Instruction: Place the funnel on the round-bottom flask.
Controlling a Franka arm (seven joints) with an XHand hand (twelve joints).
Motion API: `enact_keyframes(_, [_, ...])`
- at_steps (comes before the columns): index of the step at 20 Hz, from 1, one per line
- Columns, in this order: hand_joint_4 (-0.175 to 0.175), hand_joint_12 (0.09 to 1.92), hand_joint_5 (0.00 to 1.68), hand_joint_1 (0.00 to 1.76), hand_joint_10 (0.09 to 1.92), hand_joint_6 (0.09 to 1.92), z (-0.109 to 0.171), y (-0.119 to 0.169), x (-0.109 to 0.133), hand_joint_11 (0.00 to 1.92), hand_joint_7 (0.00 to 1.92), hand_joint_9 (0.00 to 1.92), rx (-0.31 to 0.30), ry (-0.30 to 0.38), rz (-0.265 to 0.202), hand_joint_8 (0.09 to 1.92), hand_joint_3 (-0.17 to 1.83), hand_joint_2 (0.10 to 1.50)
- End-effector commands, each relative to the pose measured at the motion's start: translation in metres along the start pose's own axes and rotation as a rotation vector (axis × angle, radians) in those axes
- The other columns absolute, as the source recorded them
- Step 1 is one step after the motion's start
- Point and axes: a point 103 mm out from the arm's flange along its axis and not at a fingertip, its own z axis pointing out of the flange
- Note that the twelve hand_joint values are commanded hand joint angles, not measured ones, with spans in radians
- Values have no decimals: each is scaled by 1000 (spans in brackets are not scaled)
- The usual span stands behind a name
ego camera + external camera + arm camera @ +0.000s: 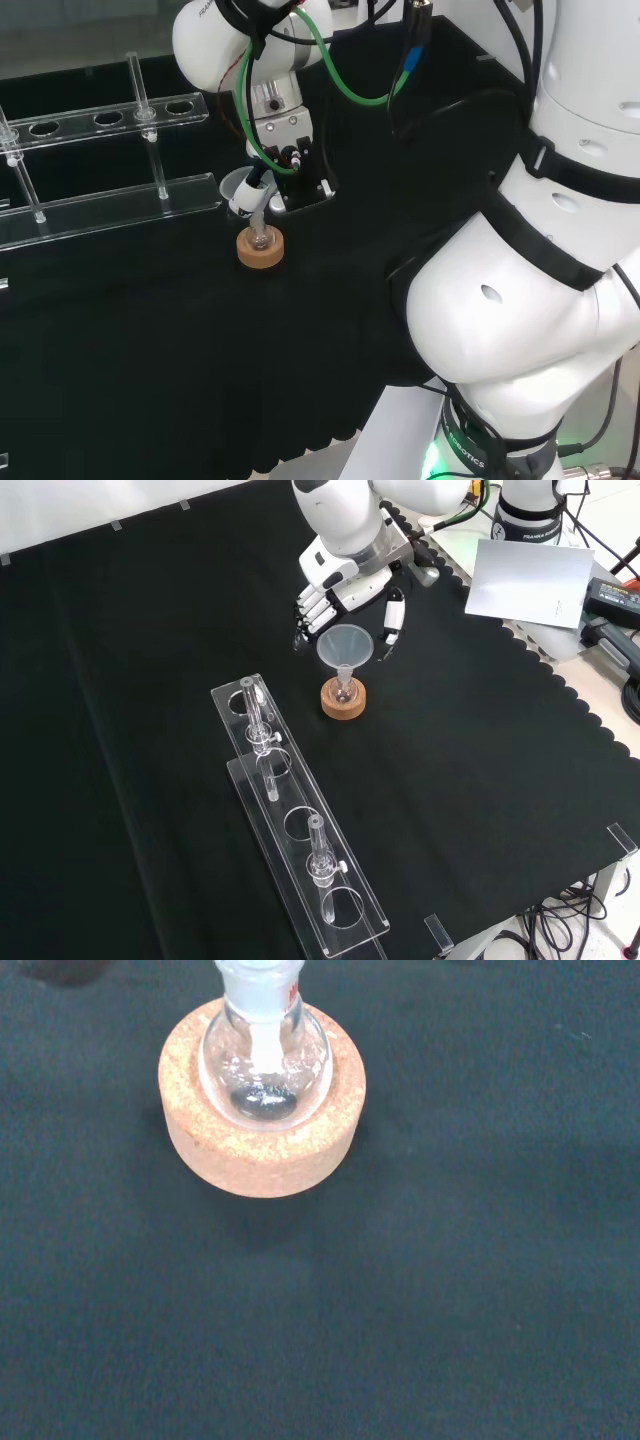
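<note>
A clear round-bottom flask (344, 690) sits in a cork ring (344, 706) near the middle of the black cloth. The white plastic funnel (345, 644) stands upright over it, and its stem (265, 1045) reaches down inside the flask's neck. My hand (330, 595) comes in from the top of the front view. Its curled fingers (305, 610) are at the funnel's rim on one side and the thumb (393, 620) is on the other. In the head view the funnel (240, 190) sits beside the hand (272, 175), above the cork ring (262, 250).
A long clear plastic rack (300, 830) holding a few glass tubes lies in front of the flask in the front view; in the head view the rack (110, 205) is to the left. A white sheet (525, 580) lies off the cloth's edge.
</note>
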Motion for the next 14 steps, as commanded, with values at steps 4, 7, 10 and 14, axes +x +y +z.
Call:
enact_keyframes(4, [-76,1498,89,441,852,87,-28,-25,-8,158,0,51,-165,87,-127,184,208,671])
enact_keyframes(7, [-74,1508,65,402,863,87,-33,-30,-14,150,0,23,-179,110,-153,146,176,658])
enact_keyframes(10, [-73,1512,61,394,868,87,-35,-31,-22,148,0,20,-180,120,-149,136,167,657])
enact_keyframes(14, [-75,1519,73,392,872,87,-45,-32,-33,147,0,42,-205,131,-161,188,141,672])
